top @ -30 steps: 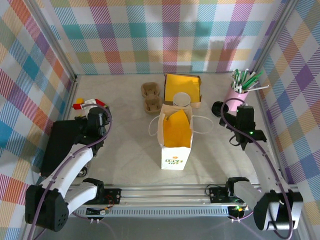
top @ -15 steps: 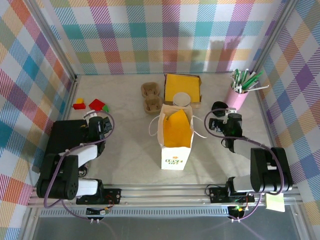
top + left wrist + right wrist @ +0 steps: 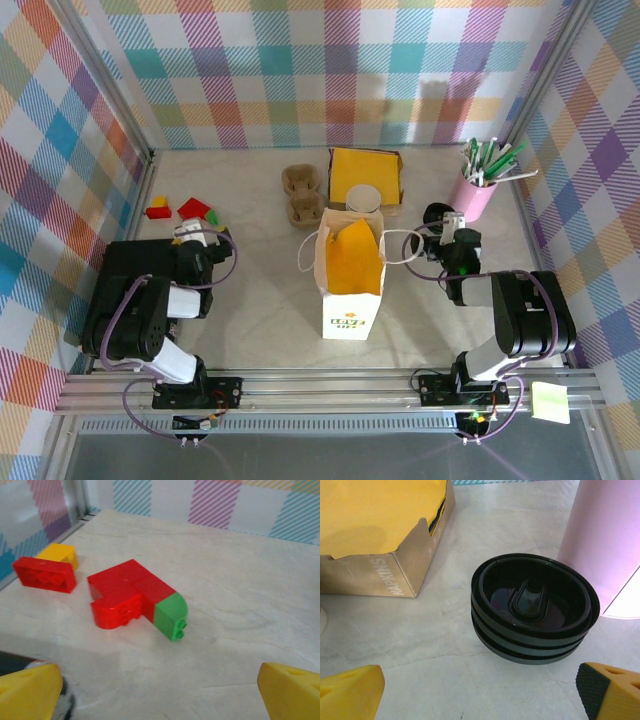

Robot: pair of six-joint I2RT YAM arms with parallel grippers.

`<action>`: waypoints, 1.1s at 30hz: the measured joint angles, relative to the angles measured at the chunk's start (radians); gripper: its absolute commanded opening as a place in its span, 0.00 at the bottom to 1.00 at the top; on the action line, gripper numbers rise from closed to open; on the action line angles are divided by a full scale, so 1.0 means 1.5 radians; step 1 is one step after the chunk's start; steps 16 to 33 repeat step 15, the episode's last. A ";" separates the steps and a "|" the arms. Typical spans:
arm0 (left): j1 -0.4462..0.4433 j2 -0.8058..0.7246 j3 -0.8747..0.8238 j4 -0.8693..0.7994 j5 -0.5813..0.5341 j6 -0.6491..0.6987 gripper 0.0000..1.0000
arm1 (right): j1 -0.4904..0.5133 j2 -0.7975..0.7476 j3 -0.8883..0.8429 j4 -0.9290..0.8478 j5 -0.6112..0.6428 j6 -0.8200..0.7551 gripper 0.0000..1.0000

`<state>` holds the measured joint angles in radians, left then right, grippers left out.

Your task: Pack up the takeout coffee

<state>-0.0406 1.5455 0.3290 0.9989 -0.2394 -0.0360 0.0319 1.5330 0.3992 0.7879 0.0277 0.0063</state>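
coffee cup [image 3: 364, 197] just behind paper bag [image 3: 352, 275]

The table [image 3: 260, 290] holds bag [image 3: 351, 285], coffee cup [image 3: 363, 197], tray [image 3: 303, 195], napkin box [image 3: 366, 170], lids [image 3: 436, 215], bricks [image 3: 192, 208].

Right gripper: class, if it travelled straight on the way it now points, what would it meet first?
Most likely the stack of black lids, centred ahead of the open right gripper. The pink holder stands just beyond it, to the right. Depth is hard to judge.

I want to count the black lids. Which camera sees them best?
The right wrist view: the stack of black lids sits close, layers clear. In the top view the stack is a small dark disc. The left wrist view faces toy bricks.
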 measured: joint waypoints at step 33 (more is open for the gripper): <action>-0.030 0.016 0.031 -0.070 -0.006 0.009 1.00 | -0.005 0.000 0.000 0.002 -0.010 0.000 0.99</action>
